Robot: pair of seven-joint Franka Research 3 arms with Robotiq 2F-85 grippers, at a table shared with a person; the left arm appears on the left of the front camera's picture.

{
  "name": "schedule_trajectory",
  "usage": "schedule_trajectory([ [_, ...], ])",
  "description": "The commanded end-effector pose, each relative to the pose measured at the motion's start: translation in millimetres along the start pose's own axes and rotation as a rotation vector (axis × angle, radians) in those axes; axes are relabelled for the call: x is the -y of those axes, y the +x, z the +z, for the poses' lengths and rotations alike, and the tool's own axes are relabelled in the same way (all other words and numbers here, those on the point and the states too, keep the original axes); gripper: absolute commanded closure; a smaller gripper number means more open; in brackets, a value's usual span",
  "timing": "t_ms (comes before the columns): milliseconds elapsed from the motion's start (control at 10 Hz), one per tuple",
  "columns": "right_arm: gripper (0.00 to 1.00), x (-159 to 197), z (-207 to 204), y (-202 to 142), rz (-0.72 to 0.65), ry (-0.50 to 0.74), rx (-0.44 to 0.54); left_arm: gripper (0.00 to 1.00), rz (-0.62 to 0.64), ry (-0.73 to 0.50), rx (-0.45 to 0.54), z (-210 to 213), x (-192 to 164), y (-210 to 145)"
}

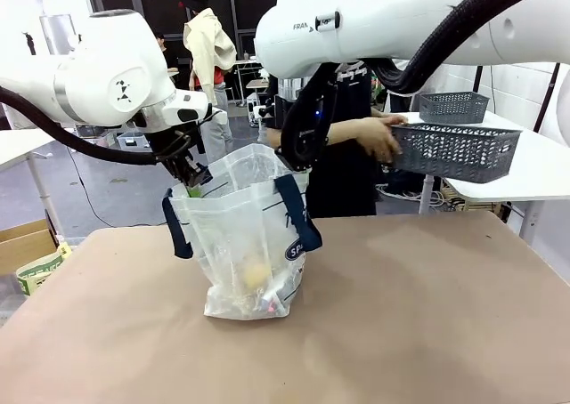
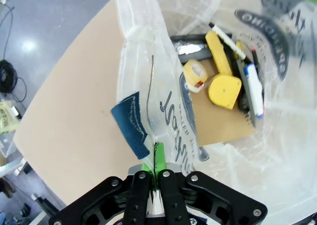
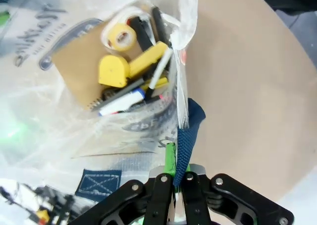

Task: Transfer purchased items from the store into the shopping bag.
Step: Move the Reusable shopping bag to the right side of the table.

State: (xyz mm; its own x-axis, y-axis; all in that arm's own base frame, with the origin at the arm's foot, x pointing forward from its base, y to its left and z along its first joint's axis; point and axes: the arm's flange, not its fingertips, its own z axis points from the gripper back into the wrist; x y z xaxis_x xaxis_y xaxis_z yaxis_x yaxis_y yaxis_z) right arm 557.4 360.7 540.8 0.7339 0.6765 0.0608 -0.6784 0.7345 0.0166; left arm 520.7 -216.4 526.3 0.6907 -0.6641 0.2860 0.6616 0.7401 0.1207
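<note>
Evidently the two arms serve as a frame. On the table (image 1: pixel 427 333) the clear bag (image 1: pixel 245 244) stands with its mouth spread, the left gripper (image 1: pixel 190 178) clamped tight on the bag's left rim and the right gripper (image 1: pixel 294 159) on its right rim, at a navy strap. Beyond the bag's right side, a person's hand (image 1: pixel 378 137) holds the grey basket (image 1: pixel 454 150). At the bag's bottom lie a tan packet (image 2: pixel 223 123), a yellow tape measure (image 2: pixel 224 88), a tape roll (image 2: pixel 194 75) and pens (image 2: pixel 251 81).

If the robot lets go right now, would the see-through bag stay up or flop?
Probably flop: the bag is thin, crinkly plastic, its top pinched up by the left tool and right tool. It likely wouldn't tip over, since the yellow tape measure and other things weigh its bottom down.
</note>
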Motion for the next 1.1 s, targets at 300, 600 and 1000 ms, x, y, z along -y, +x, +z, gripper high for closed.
schedule_trajectory([
  [300, 1.00, -9.6, -2.9, 12.0, -0.358, 0.200, -0.060, 1.00, 0.132, -0.060, 0.085, -3.5, -9.7, 8.7],
  [600, 1.00, -6.1, -2.7, 3.6, -0.281, 0.155, -0.020, 1.00, 0.098, -0.038, 0.057, -1.8, -8.1, 4.5],
  [1000, 1.00, -5.8, 3.6, 18.1, -0.723, 0.390, -0.028, 1.00, 0.193, 0.001, 0.073, -0.9, -9.9, -3.0],
])
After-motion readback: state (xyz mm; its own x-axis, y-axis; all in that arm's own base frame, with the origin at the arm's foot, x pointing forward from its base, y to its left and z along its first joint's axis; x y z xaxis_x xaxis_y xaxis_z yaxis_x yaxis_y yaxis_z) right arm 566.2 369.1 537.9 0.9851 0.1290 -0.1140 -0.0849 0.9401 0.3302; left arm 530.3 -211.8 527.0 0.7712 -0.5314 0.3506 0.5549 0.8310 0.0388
